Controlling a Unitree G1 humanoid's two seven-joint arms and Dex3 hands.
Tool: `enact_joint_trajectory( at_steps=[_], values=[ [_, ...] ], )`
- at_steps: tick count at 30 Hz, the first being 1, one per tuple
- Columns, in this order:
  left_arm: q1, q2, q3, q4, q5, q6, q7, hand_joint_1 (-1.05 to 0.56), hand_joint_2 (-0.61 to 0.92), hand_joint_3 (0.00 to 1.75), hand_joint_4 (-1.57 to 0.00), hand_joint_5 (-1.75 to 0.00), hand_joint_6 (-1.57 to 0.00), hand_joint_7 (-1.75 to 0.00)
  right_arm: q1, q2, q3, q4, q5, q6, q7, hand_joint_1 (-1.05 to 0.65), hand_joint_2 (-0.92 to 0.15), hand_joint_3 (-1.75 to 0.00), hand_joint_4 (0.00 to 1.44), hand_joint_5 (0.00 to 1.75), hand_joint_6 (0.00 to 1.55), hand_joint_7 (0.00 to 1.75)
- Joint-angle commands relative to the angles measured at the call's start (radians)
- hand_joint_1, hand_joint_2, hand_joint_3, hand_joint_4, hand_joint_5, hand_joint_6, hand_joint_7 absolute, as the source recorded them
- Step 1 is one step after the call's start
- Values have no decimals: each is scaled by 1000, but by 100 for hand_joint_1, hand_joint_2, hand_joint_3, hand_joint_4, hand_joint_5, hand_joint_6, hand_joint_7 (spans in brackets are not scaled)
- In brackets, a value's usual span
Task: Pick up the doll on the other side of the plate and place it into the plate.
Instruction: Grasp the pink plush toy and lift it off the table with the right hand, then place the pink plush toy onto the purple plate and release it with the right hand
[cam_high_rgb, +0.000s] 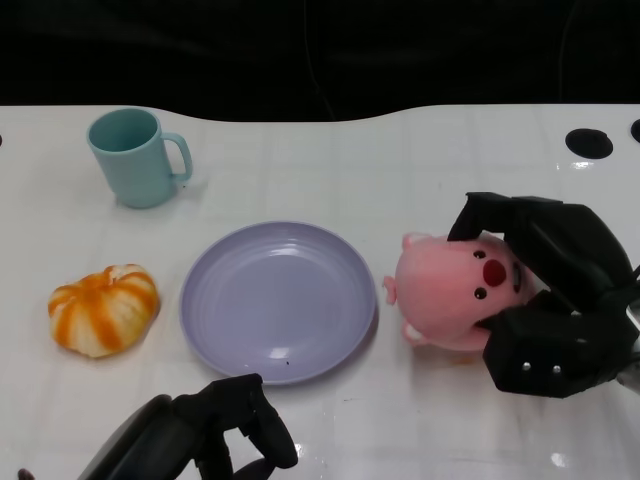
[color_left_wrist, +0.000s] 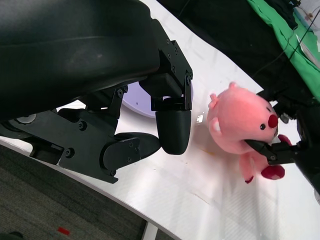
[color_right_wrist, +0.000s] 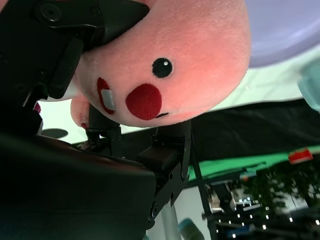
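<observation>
Head view: the right hand (cam_high_rgb: 545, 300) has its fingers (cam_high_rgb: 500, 215) wrapped around the pink doll (cam_high_rgb: 455, 285), which is held just above the bench (cam_high_rgb: 420, 160) just beside the purple plate (cam_high_rgb: 215, 310). Near the plate's closest rim, the left hand (cam_high_rgb: 225, 430) curls its fingers inward, holding nothing.

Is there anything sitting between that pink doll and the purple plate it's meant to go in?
Nothing visible. The pink doll, held by the right hand, is right beside the plate with only bare table between them. The mug and the pumpkin sit on the plate's left side.
</observation>
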Motion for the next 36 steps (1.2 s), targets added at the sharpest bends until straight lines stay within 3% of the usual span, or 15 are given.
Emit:
enact_joint_trajectory(
  at_steps=[1, 9, 16, 24, 36],
  values=[
    [-3, 6, -5, 15, 11, -9, 7, -25, 79, 69, -68, -175, -63, -132, 7, 12, -29, -52, 48, -23, 11, -10, -25, -149, 97, 175, 75, 175],
    [-4, 2, -17, 26, 20, -21, 17, -24, 78, 71, -69, -175, -64, -129, -23, 80, -25, -102, 53, -22, 11, -10, -21, -158, 100, 175, 77, 175],
    [6, -3, -41, 33, 49, -31, 27, -23, 75, 74, -68, -175, -66, -124, -100, 186, 23, -100, 16, 31, 30, -15, -22, -153, 98, 175, 75, 175],
    [15, -12, -62, 14, 81, -11, 27, -24, 77, 72, -68, -175, -68, -119, -196, 294, 100, 5, -32, 52, 23, -18, -23, -150, 99, 175, 75, 175],
    [18, -14, -66, 30, 97, -37, 34, -23, 79, 70, -67, -175, -67, -119, -317, 399, 197, 206, -110, 67, -26, -24, -26, -136, 99, 175, 75, 175]
  ],
)
